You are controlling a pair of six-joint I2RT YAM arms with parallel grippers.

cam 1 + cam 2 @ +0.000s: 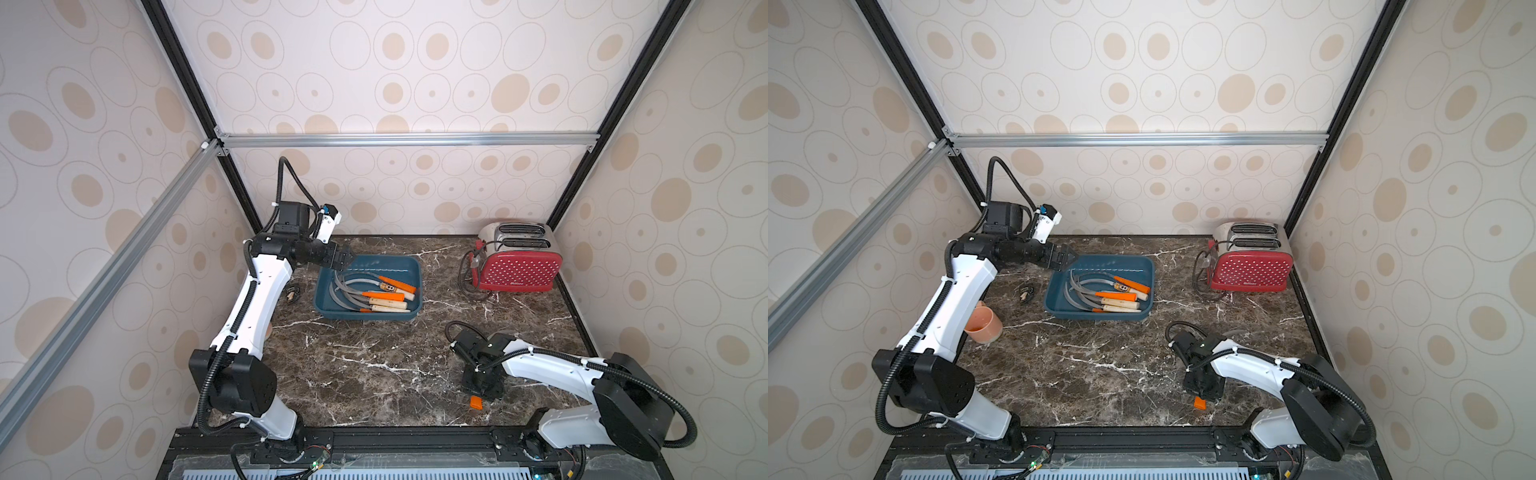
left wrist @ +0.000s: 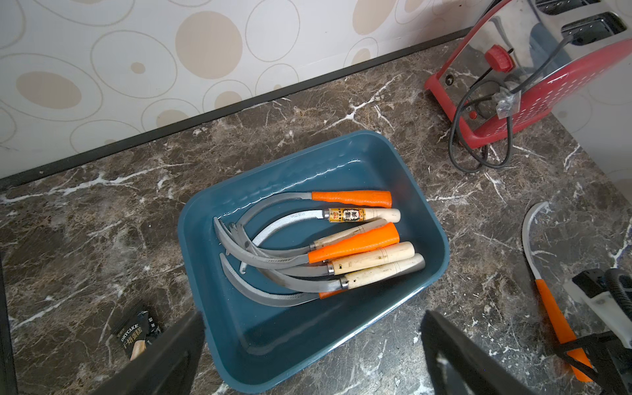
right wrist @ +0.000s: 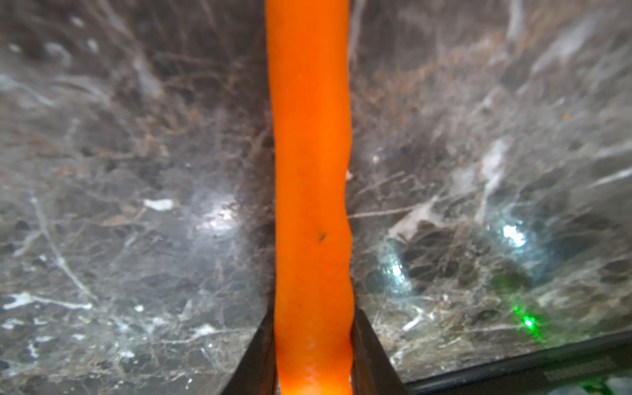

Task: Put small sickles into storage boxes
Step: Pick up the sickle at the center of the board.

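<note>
The dark teal storage box [image 1: 370, 316] [image 1: 1100, 318] [image 2: 441, 239] sits at the back middle of the marble table. Several small sickles [image 1: 374, 293] [image 1: 1111, 294] [image 2: 325, 246] with orange or pale wood handles lie inside it. My left gripper [image 1: 344, 259] [image 1: 1064, 258] [image 2: 313, 342] hovers over the box's far left corner, open and empty. Near the front right, my right gripper [image 1: 483, 390] [image 1: 1202, 388] [image 3: 313, 342] points down at the table, shut on the orange handle [image 3: 311, 171] [image 1: 476, 402] of one more sickle [image 2: 554, 314]. That sickle's grey blade [image 2: 528, 239] curves along the table.
A red dotted toaster [image 1: 515, 268] [image 1: 1250, 270] [image 2: 533, 82] with a black cord [image 2: 478, 143] stands at the back right. A small dark packet [image 1: 293, 293] [image 2: 136, 338] lies left of the box. A terracotta cup [image 1: 984, 322] stands beside the left arm.
</note>
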